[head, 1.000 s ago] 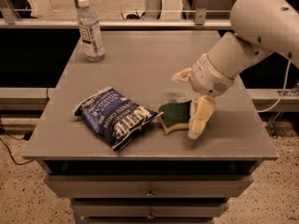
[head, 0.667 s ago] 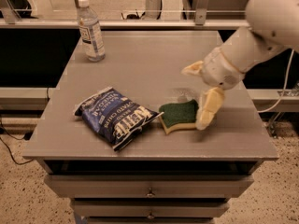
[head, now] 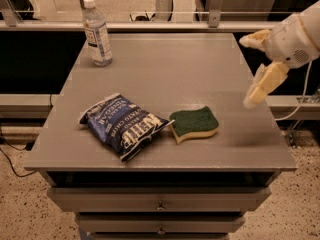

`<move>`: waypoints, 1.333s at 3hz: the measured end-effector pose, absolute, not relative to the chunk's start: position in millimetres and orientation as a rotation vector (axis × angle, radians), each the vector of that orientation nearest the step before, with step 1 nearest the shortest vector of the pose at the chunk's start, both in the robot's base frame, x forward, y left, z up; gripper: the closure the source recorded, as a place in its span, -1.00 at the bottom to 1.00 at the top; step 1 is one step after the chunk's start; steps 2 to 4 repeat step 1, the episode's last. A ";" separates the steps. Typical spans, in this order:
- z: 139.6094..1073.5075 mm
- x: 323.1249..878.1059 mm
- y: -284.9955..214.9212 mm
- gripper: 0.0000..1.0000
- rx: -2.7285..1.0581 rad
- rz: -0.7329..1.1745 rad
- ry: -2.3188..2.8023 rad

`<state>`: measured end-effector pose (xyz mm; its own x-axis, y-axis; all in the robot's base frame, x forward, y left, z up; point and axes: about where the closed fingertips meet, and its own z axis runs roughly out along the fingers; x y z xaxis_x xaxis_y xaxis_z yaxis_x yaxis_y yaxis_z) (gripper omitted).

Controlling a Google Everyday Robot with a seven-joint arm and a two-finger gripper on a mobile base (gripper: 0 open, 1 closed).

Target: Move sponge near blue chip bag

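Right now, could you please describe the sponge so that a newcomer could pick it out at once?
On the grey table, look near the front edge, just right of the blue chip bag. The sponge lies flat there, left of the gripper, which hangs with open jaws over the table's right edge. It is the small wavy-edged pad, dark green over pale yellow foam.

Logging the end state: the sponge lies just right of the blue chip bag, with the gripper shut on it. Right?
No. The sponge does lie just right of the blue chip bag, but the camera view shows the gripper open and empty, raised at the right edge of the table, apart from the sponge.
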<state>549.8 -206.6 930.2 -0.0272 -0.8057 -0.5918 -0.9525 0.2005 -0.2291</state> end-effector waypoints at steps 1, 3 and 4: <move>944.1 551.6 -214.2 -1.00 -1.611 0.275 1.856; 944.1 551.6 -214.2 -1.00 -1.611 0.275 1.856; 944.1 551.6 -214.2 -1.00 -1.611 0.275 1.856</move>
